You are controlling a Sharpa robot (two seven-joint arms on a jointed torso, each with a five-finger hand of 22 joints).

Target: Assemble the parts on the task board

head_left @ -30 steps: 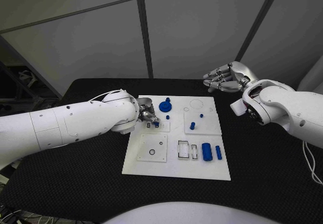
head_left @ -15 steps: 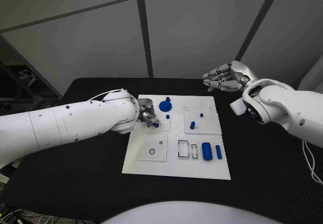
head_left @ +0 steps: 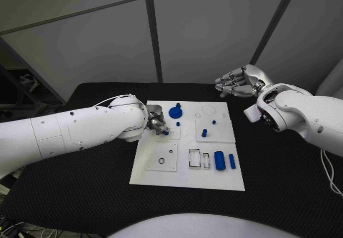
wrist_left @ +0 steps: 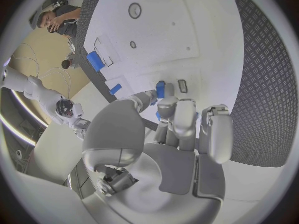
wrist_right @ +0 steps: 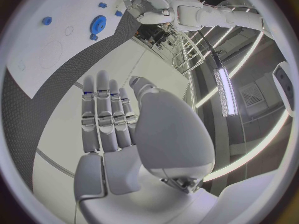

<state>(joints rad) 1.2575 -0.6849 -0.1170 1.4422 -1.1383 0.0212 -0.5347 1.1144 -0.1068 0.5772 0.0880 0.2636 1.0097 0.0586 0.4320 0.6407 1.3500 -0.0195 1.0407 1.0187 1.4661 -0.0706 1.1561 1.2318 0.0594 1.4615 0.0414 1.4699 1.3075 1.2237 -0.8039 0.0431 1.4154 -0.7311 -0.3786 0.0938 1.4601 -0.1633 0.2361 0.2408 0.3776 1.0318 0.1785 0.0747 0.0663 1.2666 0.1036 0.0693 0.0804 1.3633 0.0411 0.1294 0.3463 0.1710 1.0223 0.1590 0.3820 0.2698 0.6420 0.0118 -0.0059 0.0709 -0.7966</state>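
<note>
Left hand [head_left: 158, 125] over the far left of the white board [head_left: 187, 179], pinching a small blue block [wrist_left: 160, 89] just above a slot. Right hand [head_left: 239, 82] raised beyond the board's far right corner, fingers straight and pressed together, holding nothing. On the board: blue gear [head_left: 176, 113] at the far middle, blue peg [head_left: 204, 133] upright right of centre, two blue cylinders [head_left: 220, 161] lying near right. Board flat on the black counter [head_left: 85, 198].

Robotics lab: grey partition panels [head_left: 200, 39], black test table [head_left: 71, 188].
</note>
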